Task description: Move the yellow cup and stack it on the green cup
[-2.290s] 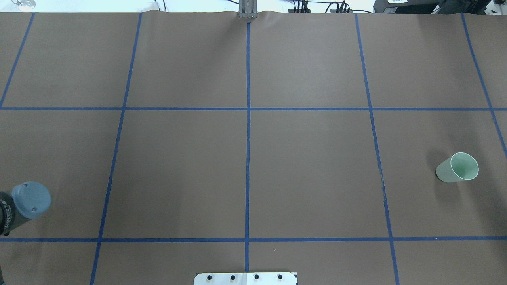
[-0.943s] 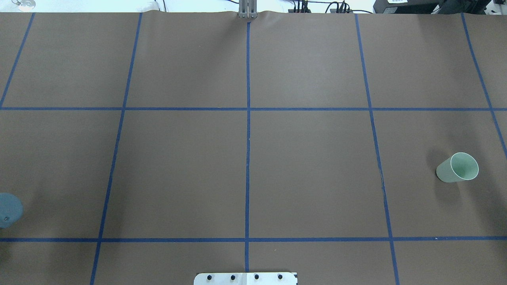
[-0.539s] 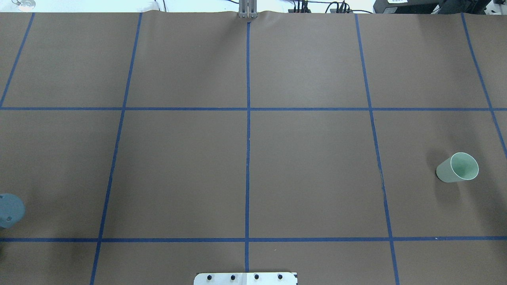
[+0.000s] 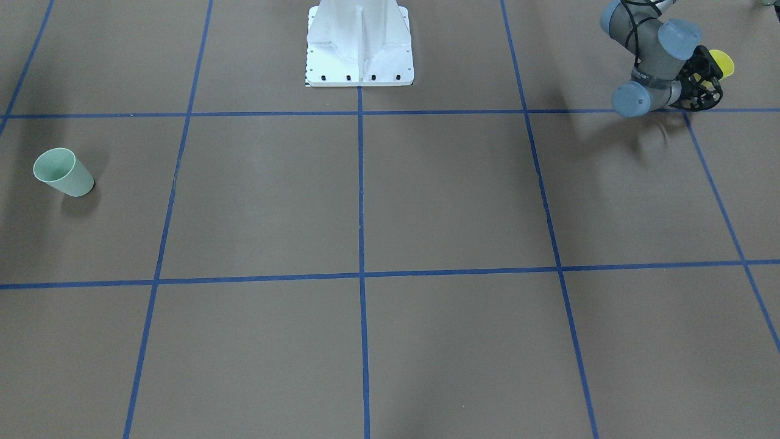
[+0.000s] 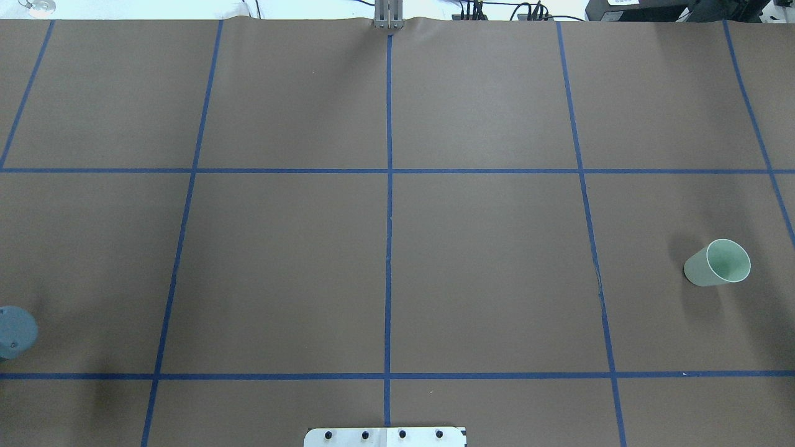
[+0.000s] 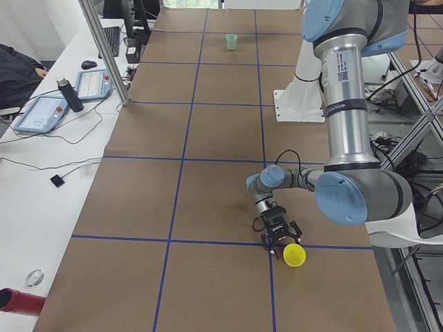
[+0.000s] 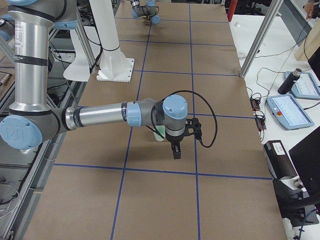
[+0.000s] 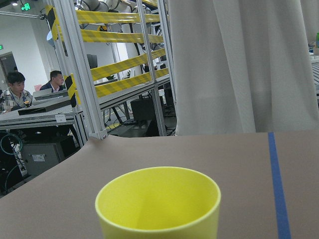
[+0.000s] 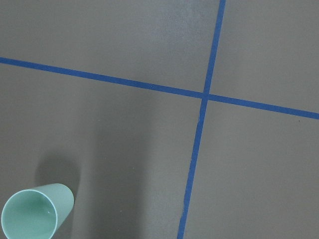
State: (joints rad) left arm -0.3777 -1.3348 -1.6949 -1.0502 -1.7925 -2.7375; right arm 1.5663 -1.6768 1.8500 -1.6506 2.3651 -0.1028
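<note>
The yellow cup (image 4: 723, 61) stands upright at the table's near-left corner, also in the exterior left view (image 6: 294, 254) and large in the left wrist view (image 8: 158, 204). My left gripper (image 4: 712, 78) lies low and level beside it, fingers spread open toward the cup, also seen in the exterior left view (image 6: 282, 242). The green cup (image 5: 717, 262) stands upright far to the right (image 4: 61, 172) (image 9: 35, 211). My right gripper (image 7: 175, 151) hangs pointing down just beside the green cup (image 7: 159, 136); I cannot tell whether it is open or shut.
The robot's white base plate (image 4: 359, 42) sits mid-table on my side. Blue tape lines grid the brown table. The left arm's elbow cap (image 5: 13, 332) shows at the overhead view's left edge. A desk with tablets and a bottle (image 6: 69, 93) lies beyond the far edge.
The left arm's blue cap has moved left toward the overhead view's edge, then nearly stopped. The green cup has not moved.
</note>
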